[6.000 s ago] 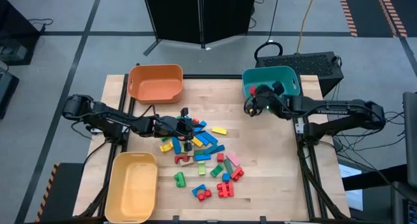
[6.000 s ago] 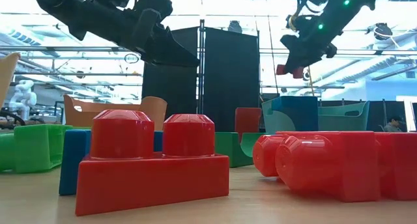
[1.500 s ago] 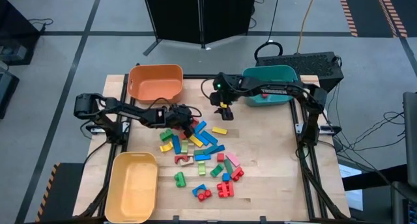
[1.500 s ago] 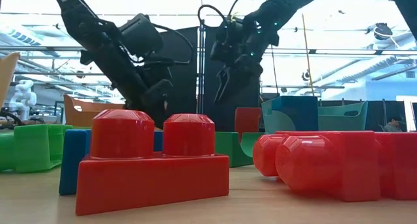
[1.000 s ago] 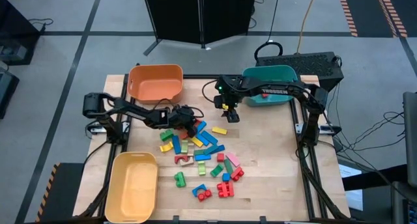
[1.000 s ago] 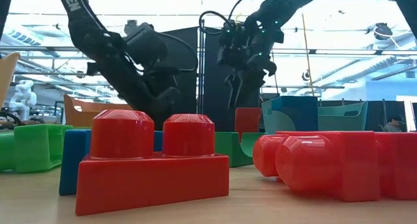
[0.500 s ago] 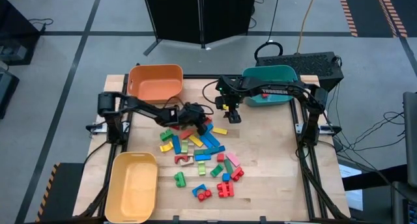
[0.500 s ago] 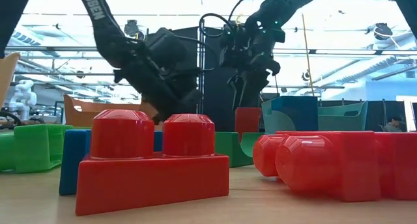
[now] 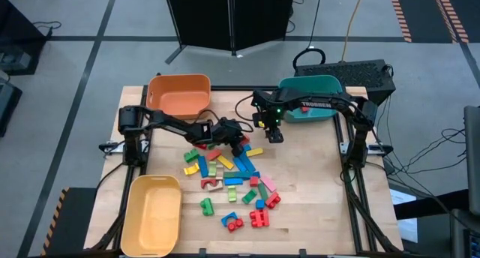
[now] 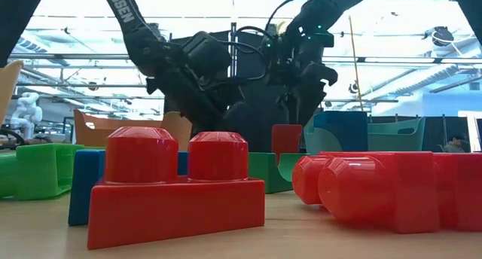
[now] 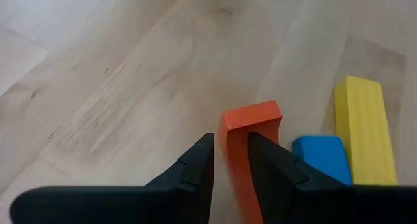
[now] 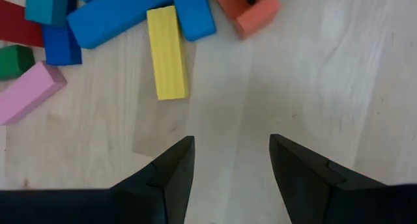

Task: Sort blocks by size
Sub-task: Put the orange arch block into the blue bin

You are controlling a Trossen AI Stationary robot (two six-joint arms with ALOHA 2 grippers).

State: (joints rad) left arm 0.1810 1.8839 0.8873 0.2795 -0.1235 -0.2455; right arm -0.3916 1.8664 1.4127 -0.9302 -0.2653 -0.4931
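From overhead I see even, soft light on the bench (image 9: 315,213), with only faint shadows under the blocks (image 9: 229,179) and no glare. At table height, the bright ceiling and windows behind wash out the background, so both arms read as dark silhouettes. The nearest red brick (image 10: 177,187) is sharp and shows soft highlights on its studs. Through the wrist cameras the wood is lit evenly, and the dark fingers (image 12: 172,168) close to the lens are slightly soft.

Red studded brick (image 10: 175,187) fills the foreground, dark arms (image 10: 203,74) behind
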